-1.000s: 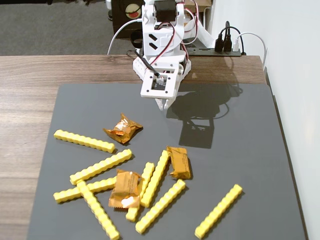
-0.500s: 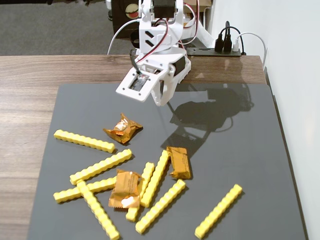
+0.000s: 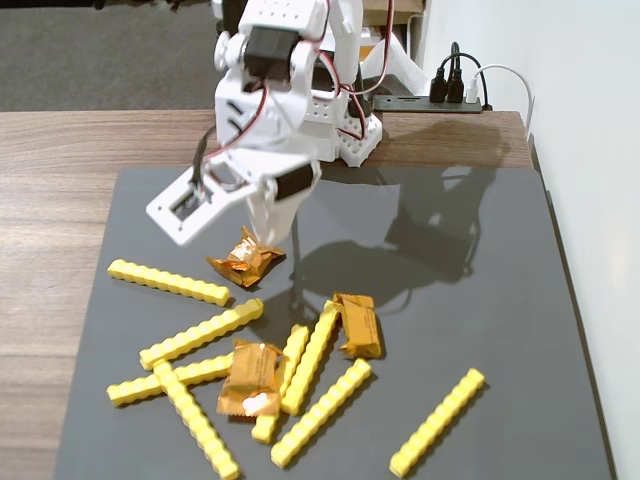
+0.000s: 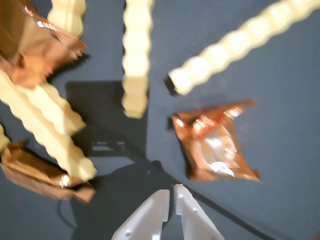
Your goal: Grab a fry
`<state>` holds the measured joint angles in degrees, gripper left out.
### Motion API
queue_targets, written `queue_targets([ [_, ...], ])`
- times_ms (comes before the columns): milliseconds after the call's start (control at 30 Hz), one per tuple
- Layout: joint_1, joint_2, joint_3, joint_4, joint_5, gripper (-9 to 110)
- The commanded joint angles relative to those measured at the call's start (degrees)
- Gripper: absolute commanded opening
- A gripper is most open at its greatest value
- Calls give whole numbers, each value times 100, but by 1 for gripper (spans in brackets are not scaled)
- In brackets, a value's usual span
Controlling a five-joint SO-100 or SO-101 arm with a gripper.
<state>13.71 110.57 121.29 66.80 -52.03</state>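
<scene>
Several yellow studded fries lie on the dark mat (image 3: 480, 300) in the fixed view: one alone at left (image 3: 168, 282), a crossed pile in front (image 3: 312, 355), one apart at right (image 3: 437, 422). My white gripper (image 3: 270, 238) points down at the mat's back, just right of a foil packet (image 3: 245, 258). In the wrist view the gripper (image 4: 171, 192) is shut and empty above bare mat. Ahead of it lie a fry end-on (image 4: 136, 55), another slanting at upper right (image 4: 240, 42) and a third at left (image 4: 45, 125). The foil packet (image 4: 215, 142) lies just right of the fingertips.
Two more orange foil packets lie among the piled fries (image 3: 250, 378) (image 3: 358, 325); they show at the left of the wrist view (image 4: 30, 42) (image 4: 40, 175). The mat lies on a wooden table (image 3: 60, 200). A power strip (image 3: 450, 95) sits behind, a white wall at right.
</scene>
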Motion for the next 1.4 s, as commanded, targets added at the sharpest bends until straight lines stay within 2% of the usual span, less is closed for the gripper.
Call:
queue_targets([
  [0, 44, -457, -694, -97, 70, 0],
  [367, 237, -1529, -1696, -149, 70, 1],
  [600, 545, -1942, -1687, -448, -220, 16],
  [1200, 281, -2531, -1758, -861, -281, 16],
  [1367, 264, -2575, -1758, -870, -281, 5],
])
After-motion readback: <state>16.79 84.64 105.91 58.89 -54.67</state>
